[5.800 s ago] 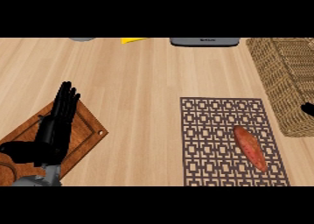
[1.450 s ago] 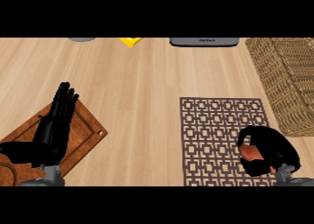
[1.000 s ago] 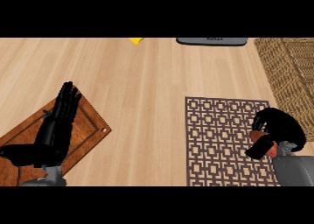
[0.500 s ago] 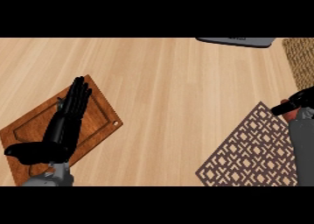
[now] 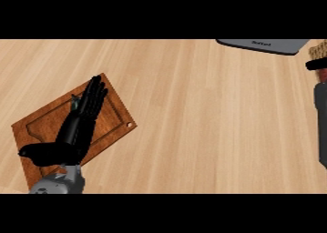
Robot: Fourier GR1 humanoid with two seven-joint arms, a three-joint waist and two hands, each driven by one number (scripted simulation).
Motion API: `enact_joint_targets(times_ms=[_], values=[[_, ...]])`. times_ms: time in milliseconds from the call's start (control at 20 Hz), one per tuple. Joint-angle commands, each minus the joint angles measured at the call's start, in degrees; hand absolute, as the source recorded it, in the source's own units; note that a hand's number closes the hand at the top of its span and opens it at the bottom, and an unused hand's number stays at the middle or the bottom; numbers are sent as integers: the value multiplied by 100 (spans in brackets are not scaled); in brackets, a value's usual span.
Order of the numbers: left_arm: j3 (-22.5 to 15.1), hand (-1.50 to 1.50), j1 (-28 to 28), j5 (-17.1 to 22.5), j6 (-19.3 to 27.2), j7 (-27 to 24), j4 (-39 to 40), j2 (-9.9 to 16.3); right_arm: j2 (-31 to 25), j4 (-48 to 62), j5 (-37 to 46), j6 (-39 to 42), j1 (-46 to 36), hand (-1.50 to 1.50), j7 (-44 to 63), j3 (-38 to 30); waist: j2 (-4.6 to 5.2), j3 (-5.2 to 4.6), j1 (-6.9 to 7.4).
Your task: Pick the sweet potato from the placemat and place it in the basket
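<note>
Left hand point(image 5: 77, 123) resting, fingers straight and together, over wooden board point(image 5: 41, 125) near desk's left edge; out of the way, no part in job. Right forearm point(image 5: 325, 123) runs up desk's right edge toward basket point(image 5: 323, 47) corner. Right hand point(image 5: 320, 63) mostly cut off; cannot tell finger state. Sweet potato barely visible under right hand, likely carried there. Grey device point(image 5: 263, 45) at far edge.
</note>
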Motion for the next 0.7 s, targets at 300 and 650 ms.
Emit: enact_joint_targets(times_ms=[300,650], values=[[-17,0,-222,-98,95,39,178,-72,-174,931,1416,-1307,-1638,150,1022,-231,-39,-15,-14],[91,0,-183,-58,116,51,285,-47,-84,1622,2263,-1294,-2216,150,1715,-691,-71,-28,-143]])
